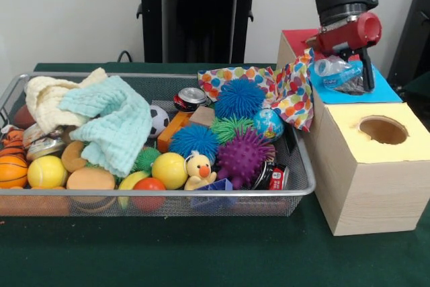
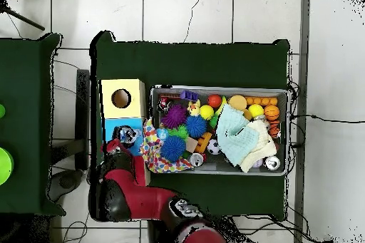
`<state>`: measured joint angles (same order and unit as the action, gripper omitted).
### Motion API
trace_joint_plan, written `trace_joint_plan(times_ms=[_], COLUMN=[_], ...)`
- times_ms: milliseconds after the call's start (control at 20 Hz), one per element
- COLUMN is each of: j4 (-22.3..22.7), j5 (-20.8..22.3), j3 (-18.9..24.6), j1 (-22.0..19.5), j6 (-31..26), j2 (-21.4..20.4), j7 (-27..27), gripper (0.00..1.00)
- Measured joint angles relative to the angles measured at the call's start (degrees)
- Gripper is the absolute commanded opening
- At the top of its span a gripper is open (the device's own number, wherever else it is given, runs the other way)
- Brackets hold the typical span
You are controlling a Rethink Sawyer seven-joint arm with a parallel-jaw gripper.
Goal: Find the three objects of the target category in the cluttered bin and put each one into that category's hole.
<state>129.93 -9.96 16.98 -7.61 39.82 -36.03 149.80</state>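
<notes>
Crumpled plastic bottle (image 1: pixel 339 72) hangs pinched in the gripper (image 1: pixel 354 70) directly over the blue-topped box (image 1: pixel 379 90), seemingly lined up for that box's hole, which the bottle hides. Yellow-topped box (image 1: pixel 349 136) with its open hole (image 1: pixel 383 129) sits at 6 o'clock of the blue one in the front view. Wire bin (image 1: pixel 222 196) lies at 9 o'clock, touching the boxes; a polka-dot cloth (image 1: pixel 289 92) drapes over its rim there, and the spiky balls (image 1: pixel 240 99) lie in it untouched.
</notes>
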Motion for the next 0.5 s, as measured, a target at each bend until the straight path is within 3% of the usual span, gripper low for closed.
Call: trace_joint_plan(times_ms=[50, 200, 300, 400, 500], j4=[-0.7, -7.1, -11.9, -15.7, -21.5], j5=[-1.0, -5.4, -5.8, -5.8, -4.9], j3=[-1.4, -12.6, -19.4, -23.5, -28.7], j1=[1.6, 12.8, 18.8, 22.0, 25.7], j6=[-2.4, -21.1, -35.5, -45.9, -64.1], j2=[-1.0, -5.1, -6.1, -6.6, -7.6], j7=[0.0, 0.0, 0.0, 0.0, 0.0], gripper=[0.0, 0.0, 0.0, 0.0, 0.0])
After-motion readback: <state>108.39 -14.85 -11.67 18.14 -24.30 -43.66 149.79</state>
